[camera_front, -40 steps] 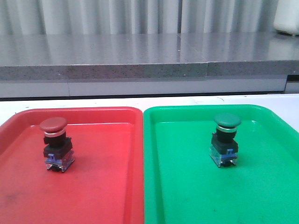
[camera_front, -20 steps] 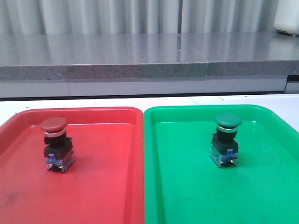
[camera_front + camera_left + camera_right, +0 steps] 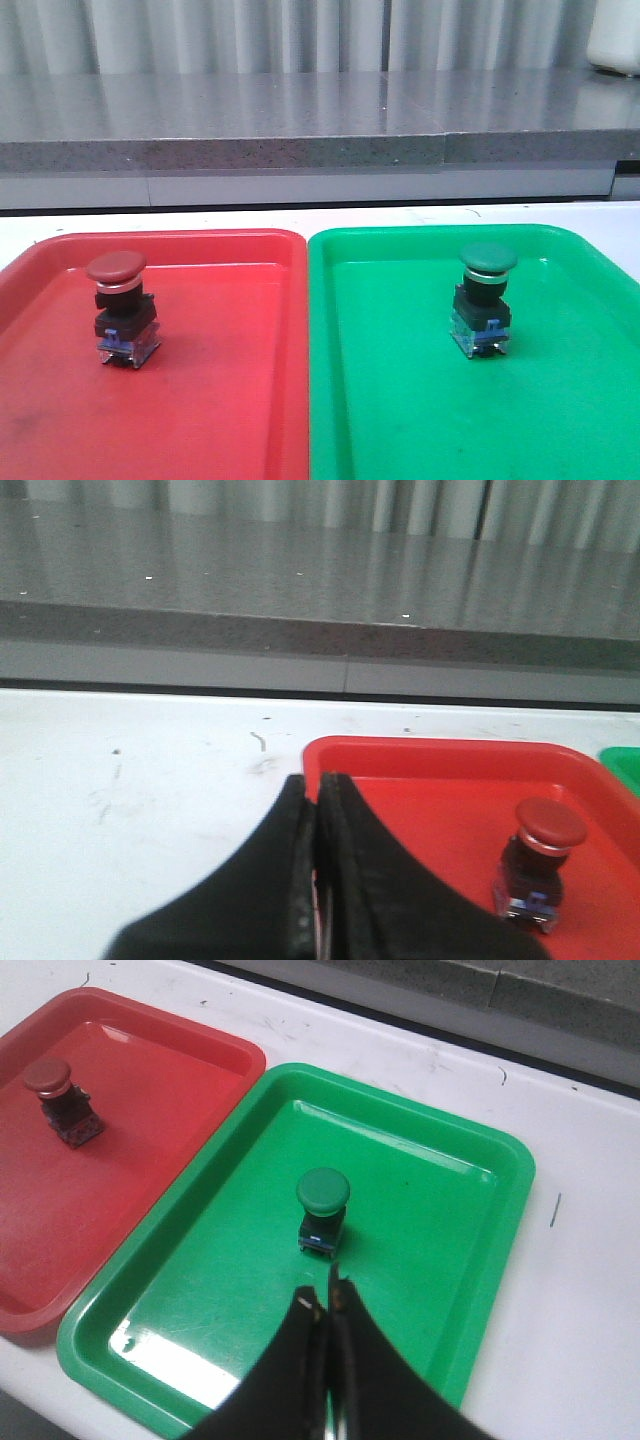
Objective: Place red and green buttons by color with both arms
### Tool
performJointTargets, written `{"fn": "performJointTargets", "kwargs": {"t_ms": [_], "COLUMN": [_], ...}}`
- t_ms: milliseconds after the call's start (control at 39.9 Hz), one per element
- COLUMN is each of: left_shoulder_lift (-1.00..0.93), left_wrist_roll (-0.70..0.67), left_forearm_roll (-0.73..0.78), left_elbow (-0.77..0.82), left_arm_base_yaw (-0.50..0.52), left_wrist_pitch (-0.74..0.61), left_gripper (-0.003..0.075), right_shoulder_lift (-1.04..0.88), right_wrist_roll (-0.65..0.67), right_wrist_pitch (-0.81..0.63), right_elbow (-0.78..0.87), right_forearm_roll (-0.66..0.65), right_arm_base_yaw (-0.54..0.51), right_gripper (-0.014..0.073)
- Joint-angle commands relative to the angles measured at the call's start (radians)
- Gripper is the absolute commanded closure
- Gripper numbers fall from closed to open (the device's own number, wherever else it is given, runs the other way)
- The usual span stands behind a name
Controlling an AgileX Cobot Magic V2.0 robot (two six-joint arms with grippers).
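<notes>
Neither button moved: both buttons stay upright in matching trays, both grippers (image 3: 316, 790) (image 3: 326, 1300) clenched empty, arms cropped.

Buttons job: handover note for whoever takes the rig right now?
Left gripper: shut, empty, over the table beside the red tray.
Right gripper: shut, empty, above the green tray.
Red button stands upright in the red tray; green button upright in the green tray.
Done: both buttons sorted by color and released.
Left: nothing visible; at most park the arms.
</notes>
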Motion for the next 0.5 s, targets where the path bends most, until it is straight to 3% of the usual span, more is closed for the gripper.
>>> {"fn": "performJointTargets", "kwargs": {"t_ms": [0,176,276,477], "left_shoulder_lift": [-0.003,-0.018,-0.018,-0.018], "left_wrist_roll": [-0.006,-0.006,-0.018,-0.243], "left_forearm_roll": [-0.027,-0.072,-0.003,0.200], "left_elbow": [-0.008,0.042,0.040,0.040], "left_arm_base_yaw": [0.049,0.063,0.035,-0.011], "left_wrist_pitch": [-0.114,-0.152,-0.137,-0.141], "left_gripper": [0.0740,0.0740,0.0740,0.0740], "right_shoulder_lift": [-0.001,-0.001,-0.001,-0.001], "right_wrist_roll": [-0.001,-0.001,-0.001,-0.001], "right_wrist_pitch": [-0.065,-0.063,-0.065,-0.065], "right_elbow": [-0.023,-0.023,-0.023,-0.023], "right_forearm_roll": [-0.004,-0.004,-0.004,-0.004], "right_arm_base_yaw": [-0.005,-0.005,-0.005,-0.005], "right_gripper": [0.0664,0.0664,0.0664,0.0664]}}
